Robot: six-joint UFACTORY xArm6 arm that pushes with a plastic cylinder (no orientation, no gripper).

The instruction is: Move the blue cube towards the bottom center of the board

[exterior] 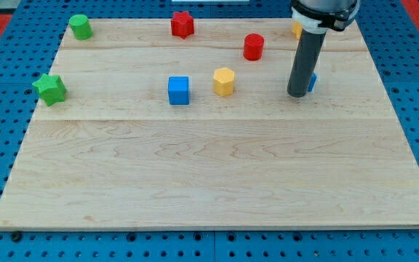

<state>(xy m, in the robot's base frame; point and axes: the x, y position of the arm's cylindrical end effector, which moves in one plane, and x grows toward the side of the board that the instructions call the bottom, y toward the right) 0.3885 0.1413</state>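
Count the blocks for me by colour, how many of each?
Green: 2, a cylinder and a star
Red: 2, a star and a cylinder
Blue: 2, a cube and one mostly hidden behind the rod
Yellow: 2, a hexagon and one partly hidden
Total: 8

Straight dark-grey rod under white collar; my tip (297, 94) blunt

The arm comes down from the view's top right, ending in 1 straight dark rod held upright. My tip (297, 95) rests low at the desk (209, 182), in the view's upper right part.
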